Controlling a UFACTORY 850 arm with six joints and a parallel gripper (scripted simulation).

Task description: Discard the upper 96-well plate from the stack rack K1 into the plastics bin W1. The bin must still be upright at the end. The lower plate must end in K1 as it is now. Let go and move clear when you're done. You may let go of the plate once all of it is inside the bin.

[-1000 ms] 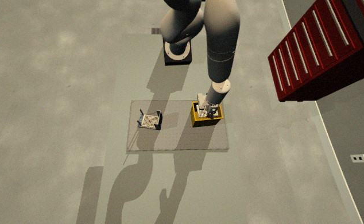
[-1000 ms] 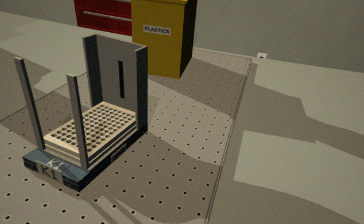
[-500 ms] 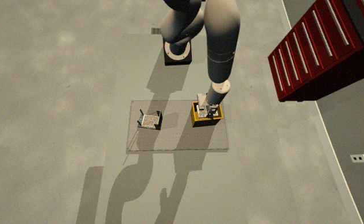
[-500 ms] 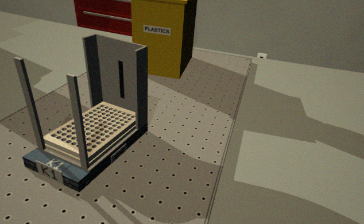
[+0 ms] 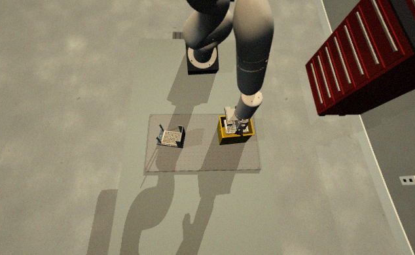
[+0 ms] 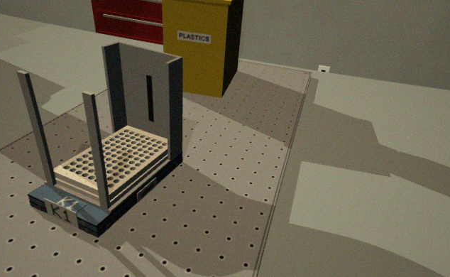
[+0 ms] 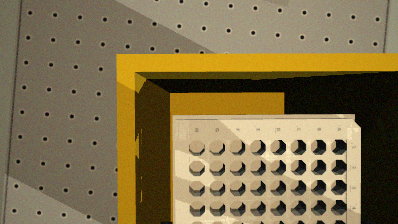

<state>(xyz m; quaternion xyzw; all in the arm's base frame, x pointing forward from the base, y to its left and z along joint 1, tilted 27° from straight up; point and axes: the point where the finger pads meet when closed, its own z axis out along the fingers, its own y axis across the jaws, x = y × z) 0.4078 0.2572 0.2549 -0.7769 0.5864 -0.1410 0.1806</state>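
Note:
The yellow plastics bin W1 (image 5: 235,135) stands upright on the perforated mat; it also shows in the exterior view (image 6: 201,44) with its PLASTICS label. My gripper (image 5: 237,125) is shut on a cream 96-well plate (image 7: 265,170) and holds it level within the bin's opening (image 7: 260,140), inside the rim. The fingers themselves are hidden in the wrist view. The stack rack K1 (image 6: 103,142) stands to the left (image 5: 171,136) and holds one cream 96-well plate (image 6: 116,158) low on its base.
A red drawer cabinet (image 5: 370,55) stands at the right, also behind the bin in the exterior view (image 6: 128,18). The arm's base (image 5: 202,60) sits behind the mat. A wall socket (image 5: 408,180) lies at the right.

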